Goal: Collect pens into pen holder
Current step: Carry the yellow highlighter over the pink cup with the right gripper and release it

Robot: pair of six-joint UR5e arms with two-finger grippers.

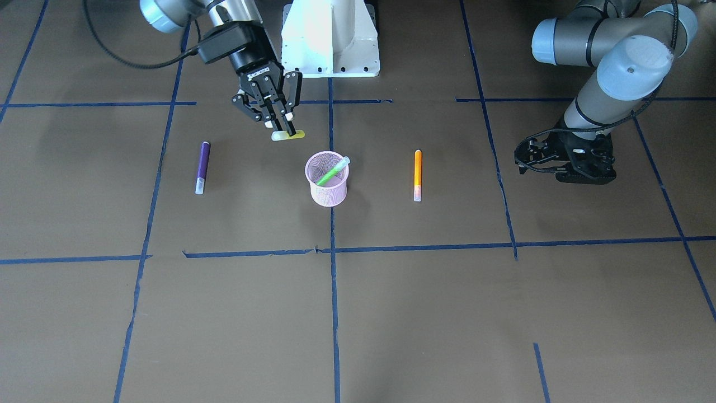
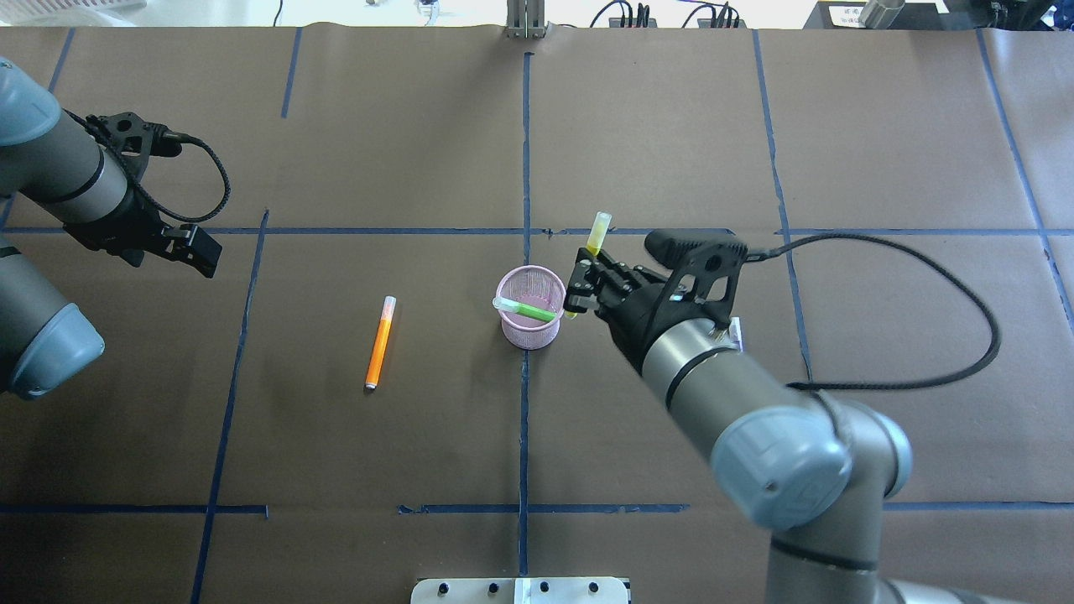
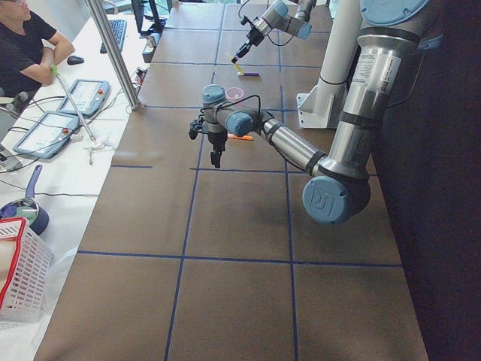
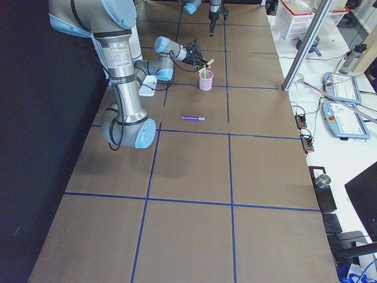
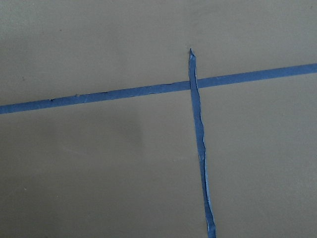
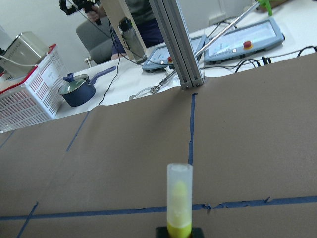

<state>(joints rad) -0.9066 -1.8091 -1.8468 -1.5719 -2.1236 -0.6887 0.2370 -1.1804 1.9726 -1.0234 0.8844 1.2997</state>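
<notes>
Overhead exterior view: the pen holder [image 2: 530,334] stands upright near the middle of the worktop [image 2: 671,126], on a blue tape line [image 2: 524,419]. It holds one item, a green pen [image 2: 527,309], which leans across the opening with its pale cap end resting over the rim.

The right gripper [image 2: 577,289] is just beside the holder on the robot's right side. Its fingers are clamped on a yellow pen [image 2: 597,233], gripping the body near the lower end. This pen is clear of the worktop and tilted, with the translucent cap end raised and pointing away from the robot. Its lower tip is close to the holder's rim; contact cannot be confirmed.

An orange pen [image 2: 379,341] lies flat on the worktop, well apart from the holder on the robot's left. A purple pen [image 1: 202,167] lies flat on the opposite side, also well apart.

The left gripper [image 3: 216,156] hangs over bare worktop far to the left, away from all the pens. Whether its fingers are apart or together cannot be told.
</notes>
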